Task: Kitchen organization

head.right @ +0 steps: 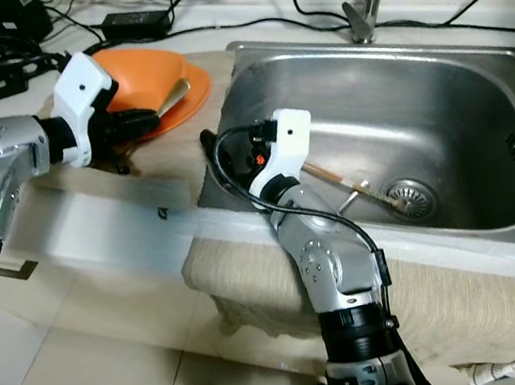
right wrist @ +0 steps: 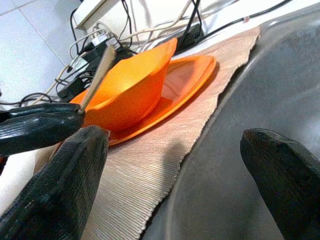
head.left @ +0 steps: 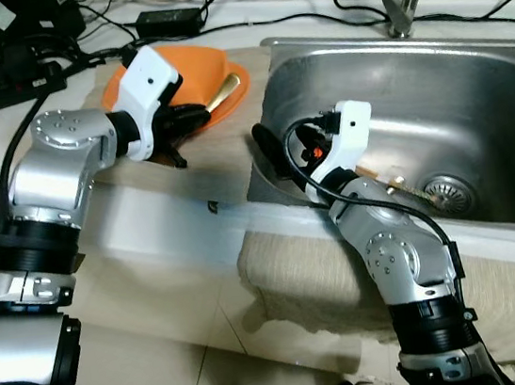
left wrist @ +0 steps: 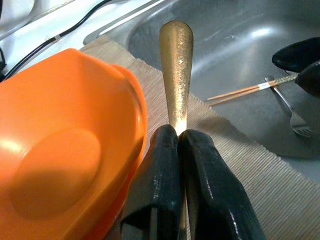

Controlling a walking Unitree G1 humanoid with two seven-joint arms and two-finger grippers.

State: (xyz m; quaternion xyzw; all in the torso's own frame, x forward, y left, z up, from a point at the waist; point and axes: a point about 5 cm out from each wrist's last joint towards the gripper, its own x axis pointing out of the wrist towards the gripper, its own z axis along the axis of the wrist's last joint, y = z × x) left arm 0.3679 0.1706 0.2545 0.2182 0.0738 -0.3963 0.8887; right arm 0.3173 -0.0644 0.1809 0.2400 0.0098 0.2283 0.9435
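Left gripper (left wrist: 179, 137): my fingers are pinched tight on the narrow end of the gold utensil (left wrist: 176, 65), which sticks straight out past the tips. I hold it low on the handle so that the broad end is free to go wherever it belongs.
Gold utensil: in the air above the beige mat (head.left: 219, 150), just beside the orange bowl (left wrist: 60, 145) and pointing toward the sink (head.left: 433, 84). I cannot tell whether it is a spoon or a ladle.
Orange bowl: sits on the orange plate (right wrist: 187, 82) at the mat's far edge, stacked so the two take one spot.
Right gripper (right wrist: 175, 160): spread wide, holding nothing, at the sink's left rim where the mat ends. I judge it waits there to take the gold utensil from my left gripper.
Sink's contents: chopsticks (left wrist: 240, 92) and a fork (left wrist: 292, 112) lie on the basin floor near the drain (head.left: 449, 191), not yet sorted.
Cables (head.left: 4, 69): clutter the counter's far left corner, well apart from my work.
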